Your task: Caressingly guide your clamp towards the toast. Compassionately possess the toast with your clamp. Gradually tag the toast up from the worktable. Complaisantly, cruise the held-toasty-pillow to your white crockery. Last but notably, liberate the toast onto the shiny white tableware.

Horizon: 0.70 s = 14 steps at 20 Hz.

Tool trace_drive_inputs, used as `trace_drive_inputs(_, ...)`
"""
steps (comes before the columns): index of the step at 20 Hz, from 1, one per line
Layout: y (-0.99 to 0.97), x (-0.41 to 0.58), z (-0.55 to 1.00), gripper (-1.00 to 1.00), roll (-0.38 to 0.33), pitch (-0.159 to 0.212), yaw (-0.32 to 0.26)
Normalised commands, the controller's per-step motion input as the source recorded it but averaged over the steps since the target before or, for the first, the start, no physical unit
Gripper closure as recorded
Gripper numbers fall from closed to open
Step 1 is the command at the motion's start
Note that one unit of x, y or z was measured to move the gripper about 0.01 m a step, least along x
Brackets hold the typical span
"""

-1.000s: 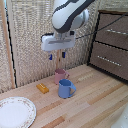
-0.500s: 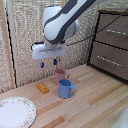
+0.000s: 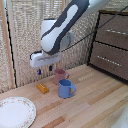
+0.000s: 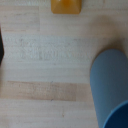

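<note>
The toast (image 3: 43, 88) is a small orange-brown block lying on the pale wooden worktable (image 3: 90, 107), left of the mugs in the exterior view. It also shows in the wrist view (image 4: 66, 6), cut off by the picture's edge. The clamp (image 3: 44, 69) hangs in the air above and slightly in front of the toast, apart from it, with its blue-tipped fingers pointing down and a wide gap between them, holding nothing. The white plate (image 3: 15, 112) with a speckled rim lies at the exterior view's lower left.
A blue mug (image 3: 65, 88) stands just right of the toast, and fills part of the wrist view (image 4: 111, 85). A pink mug (image 3: 61, 75) stands behind it. A dark brown drawer cabinet (image 3: 111, 45) is at the right. A reed screen backs the table.
The arm has swung toward the exterior view's left and come lower, from over the mugs to over the toast. The toast, mugs and plate have not moved.
</note>
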Motion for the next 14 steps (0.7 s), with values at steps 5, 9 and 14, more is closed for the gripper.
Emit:
trace_drive_inputs(5,0.06,0.47,-0.22,-1.0,-0.024,0.095,0.167)
trace_drive_inputs(9,-0.03,0.44,-0.22,-1.0,-0.03,0.137,0.162)
trace_drive_inputs(14,-0.08,0.388,-0.14,-1.0,-0.005,0.067,0.171)
